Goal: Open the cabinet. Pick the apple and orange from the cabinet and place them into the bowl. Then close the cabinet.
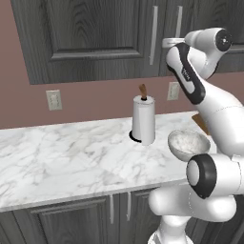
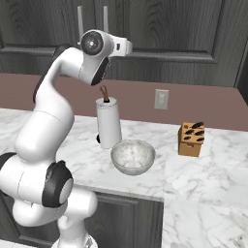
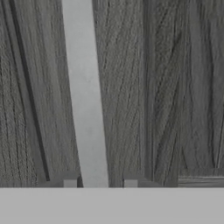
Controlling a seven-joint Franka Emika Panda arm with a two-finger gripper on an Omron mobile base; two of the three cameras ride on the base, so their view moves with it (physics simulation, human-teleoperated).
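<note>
Gripper (image 3: 100, 183) jaws straddle the silver bar handle (image 3: 85, 96) of the cabinet (image 1: 95, 38) up at twelve o'clock, grip unconfirmed; rigid, slick metal, best held mid-bar.

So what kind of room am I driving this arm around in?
A simulated kitchen, by the look of it: marble counter, dark cabinet above it, plus a paper-towel roll and knife block.
</note>
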